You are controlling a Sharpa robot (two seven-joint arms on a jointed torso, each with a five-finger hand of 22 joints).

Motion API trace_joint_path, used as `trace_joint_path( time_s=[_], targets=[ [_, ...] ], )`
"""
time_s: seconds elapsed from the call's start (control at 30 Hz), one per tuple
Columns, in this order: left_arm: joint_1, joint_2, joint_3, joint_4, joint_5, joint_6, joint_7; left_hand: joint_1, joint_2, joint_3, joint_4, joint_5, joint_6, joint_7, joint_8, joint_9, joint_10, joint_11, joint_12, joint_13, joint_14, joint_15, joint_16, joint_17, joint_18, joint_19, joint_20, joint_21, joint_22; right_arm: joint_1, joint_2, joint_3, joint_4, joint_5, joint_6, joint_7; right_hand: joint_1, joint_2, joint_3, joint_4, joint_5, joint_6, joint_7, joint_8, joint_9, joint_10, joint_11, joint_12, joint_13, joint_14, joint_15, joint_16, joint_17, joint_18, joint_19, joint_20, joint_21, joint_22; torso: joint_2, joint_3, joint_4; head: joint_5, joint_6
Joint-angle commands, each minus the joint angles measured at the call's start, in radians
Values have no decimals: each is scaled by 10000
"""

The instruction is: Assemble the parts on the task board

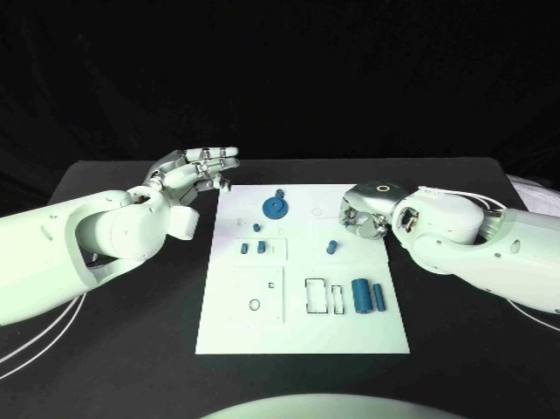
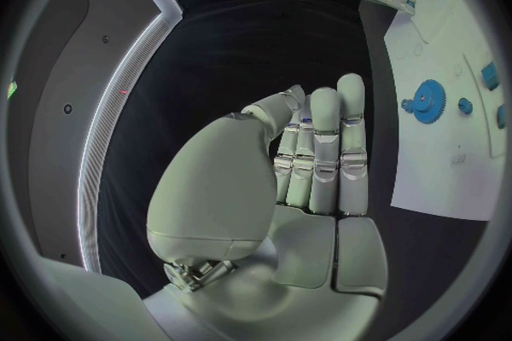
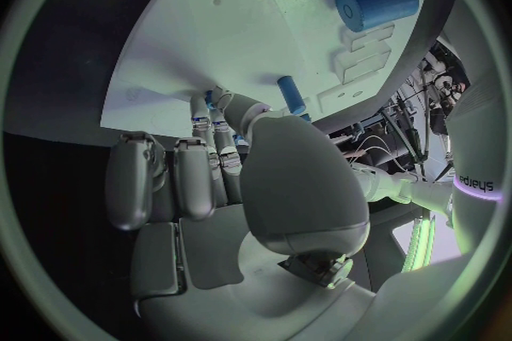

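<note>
Head view: the white task board [image 1: 303,288] is seen mid-table with a blue gear [image 1: 274,207] standing near its far end and two blue cylinders [image 1: 359,298] lying near its right edge. The left hand [image 1: 194,173] is held off the board's far-left corner, fingers straight and together, nothing gripped. The right hand [image 1: 365,220] is curled down at the board's right edge, and whether anything is pinched cannot be told.
</note>
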Motion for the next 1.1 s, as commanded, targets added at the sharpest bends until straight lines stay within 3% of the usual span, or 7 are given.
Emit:
trace_joint_path(
  time_s=[0.03,0.13,0.4,0.67,0.77,0.9,1.1],
  targets=[
    [0,14,6,9,20,75,115,2,103,-11,-30,35,46,7,46,-10,-94,11,49,8,-40,6,31,-9,117,-88,-13,-38,-10,-4,-93,8,225,-126,-572,-35,32,60,82,-31,15,80,12,19,12,130,-71,49,16,502,-88,39,2,147,-29,-72,12,6,2,0,-14,-9,15],
    [-1,25,6,4,15,75,117,2,103,-11,-30,35,46,7,46,-10,-94,11,49,8,-40,6,31,-9,117,-88,-13,-38,-10,40,-217,47,386,-81,-743,-55,32,47,116,-56,14,64,24,1,11,123,-61,19,0,501,-84,37,-4,145,-25,-74,15,11,-3,6,-33,-20,27],
    [-2,57,6,-13,-4,70,116,13,120,-17,-47,60,50,13,52,-11,-125,17,71,15,-51,10,32,-18,116,-89,-13,-46,-10,182,-569,146,926,305,-1051,-49,38,29,207,-111,6,34,47,-37,9,117,-43,-41,-34,500,-73,43,1,144,-23,-73,14,9,-1,5,-8,-52,34],
    [-3,93,6,-26,-11,65,112,10,125,-28,-54,72,53,19,58,-11,-151,23,84,18,-57,14,34,-24,114,-90,-12,-50,-10,189,-544,164,1579,853,-1109,120,42,27,244,-131,13,26,57,-50,9,117,-35,-62,-45,500,-68,45,3,145,-25,-73,12,6,-4,-5,10,45,19],
    [-4,109,6,-24,-12,68,116,10,125,-28,-54,72,53,19,58,-11,-151,23,84,18,-57,14,34,-24,114,-90,-12,-50,-10,104,-393,164,1842,950,-1117,208,41,27,256,-136,19,23,62,-54,9,116,-32,-69,-49,501,-66,49,8,146,-27,-73,10,1,-5,-13,16,114,7],
    [-6,147,6,-23,-13,86,132,12,127,-31,-61,77,48,22,57,-12,-164,26,91,20,-60,15,35,-26,114,-90,-11,-53,-10,-138,41,157,2138,1016,-1122,361,38,22,304,-165,62,9,79,-73,9,118,-20,-98,-65,498,-58,43,-5,150,-34,-73,-1,-17,0,-4,8,325,-76],
    [-8,182,6,-18,-14,112,138,14,128,-34,-65,81,44,24,56,-14,-173,27,96,21,-62,16,36,-28,113,-90,-11,-54,-10,-571,690,126,2143,984,-1075,537,34,18,373,-208,121,-18,101,-103,7,108,0,-144,-88,494,-45,38,-18,159,-52,-71,-24,-60,5,-15,14,483,-164]
  ],
)
